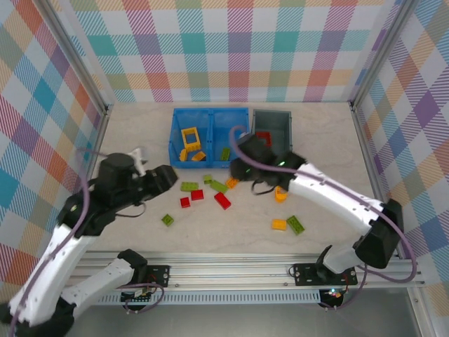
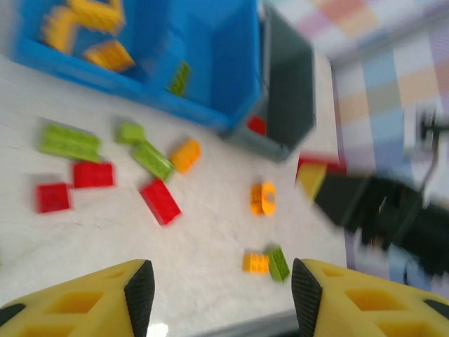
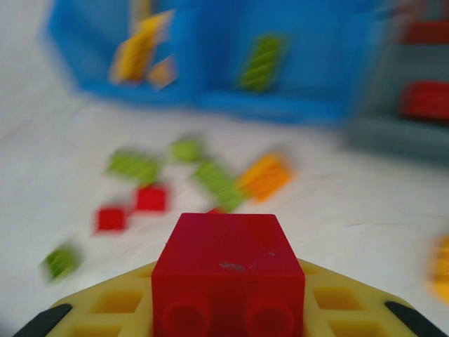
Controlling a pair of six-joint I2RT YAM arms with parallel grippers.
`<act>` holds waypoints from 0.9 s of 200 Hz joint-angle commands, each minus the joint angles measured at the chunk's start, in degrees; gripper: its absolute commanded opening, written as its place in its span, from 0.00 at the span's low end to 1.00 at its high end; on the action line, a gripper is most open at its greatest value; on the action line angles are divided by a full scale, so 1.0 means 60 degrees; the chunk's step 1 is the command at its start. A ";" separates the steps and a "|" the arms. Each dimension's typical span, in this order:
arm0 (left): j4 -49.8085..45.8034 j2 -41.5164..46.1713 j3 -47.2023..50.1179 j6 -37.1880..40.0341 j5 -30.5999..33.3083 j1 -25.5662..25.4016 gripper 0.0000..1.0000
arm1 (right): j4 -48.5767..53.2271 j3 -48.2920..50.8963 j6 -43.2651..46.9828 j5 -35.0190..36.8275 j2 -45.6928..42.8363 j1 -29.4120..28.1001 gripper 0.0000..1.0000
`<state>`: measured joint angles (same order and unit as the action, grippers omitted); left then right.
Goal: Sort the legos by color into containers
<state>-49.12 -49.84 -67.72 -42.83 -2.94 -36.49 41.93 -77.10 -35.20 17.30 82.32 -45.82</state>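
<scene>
One red brick [image 3: 228, 256] sat clamped in right gripper [image 3: 228, 316], jaws closed to brick's width. We saw grey bin [image 3: 393, 133], red bricks [image 3: 424, 98] inside, at 1 o'clock; blue bin [image 3: 302, 109] at 11. We judged short forward-right carry due.

left end effector [image 2: 222, 295], jaws apart, above scattered legos [image 2: 161, 201] beside blue bin [image 2: 235, 77]
</scene>
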 commanded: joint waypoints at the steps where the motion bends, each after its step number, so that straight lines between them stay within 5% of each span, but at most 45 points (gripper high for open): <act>1: 0.1384 -0.1462 -0.0630 0.0093 0.2046 -0.2292 0.57 | 0.0720 0.0262 0.0402 -0.0147 0.0302 0.1150 0.36; 32: 0.2283 -0.3406 -0.1504 0.0228 0.4548 -0.4317 0.57 | 0.0674 -0.0365 0.0513 -0.0253 0.1382 0.2523 0.36; 67: 0.2807 -0.5099 -0.2270 0.0404 0.5120 -0.5277 0.56 | 0.0819 -0.1605 0.0593 -0.0593 0.3246 0.3309 0.37; 132: 0.2726 -0.5507 -0.2136 0.0253 0.5320 -0.5734 0.57 | 0.1007 -0.3023 0.1013 -0.0792 0.5333 0.3755 0.46; 180: 0.2781 -0.5229 -0.1295 -0.0291 0.5225 -0.5870 0.58 | 0.0888 -0.2862 0.1230 -0.0817 0.4530 0.3710 0.65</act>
<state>-32.67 -82.76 -77.95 -42.57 27.14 -70.41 46.22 -93.36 -29.04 13.02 114.26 -23.59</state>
